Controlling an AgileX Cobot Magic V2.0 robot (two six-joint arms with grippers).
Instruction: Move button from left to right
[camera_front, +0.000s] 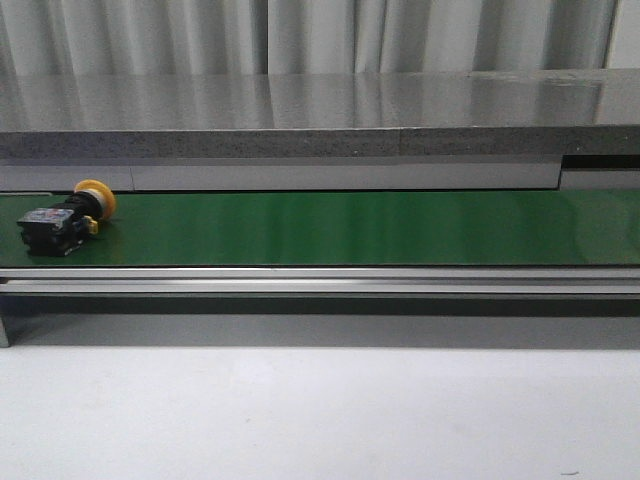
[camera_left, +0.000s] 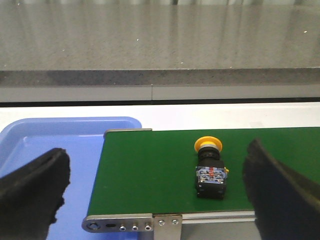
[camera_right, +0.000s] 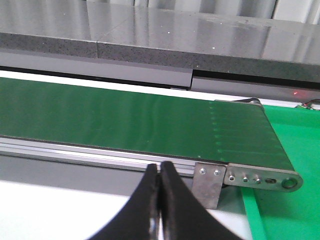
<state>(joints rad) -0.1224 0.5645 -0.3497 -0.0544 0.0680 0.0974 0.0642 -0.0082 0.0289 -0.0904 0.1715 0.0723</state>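
Note:
The button (camera_front: 65, 217) lies on its side at the left end of the green belt (camera_front: 350, 228), yellow cap toward the back. In the left wrist view the button (camera_left: 210, 172) rests on the belt (camera_left: 150, 170), closer to the right-hand finger than the left. My left gripper (camera_left: 157, 182) is open, its black fingers (camera_left: 35, 185) wide apart and short of the belt's near rail. My right gripper (camera_right: 159, 170) is shut on nothing, its tips in front of the belt's rail near the right end. Neither gripper shows in the front view.
A blue tray (camera_left: 55, 145) sits past the belt's left end. A green tray (camera_right: 290, 150) lies at the belt's right end. A grey stone ledge (camera_front: 320, 110) runs behind the belt. The aluminium rail (camera_front: 320, 280) edges the belt's front, with white table (camera_front: 320, 420) below.

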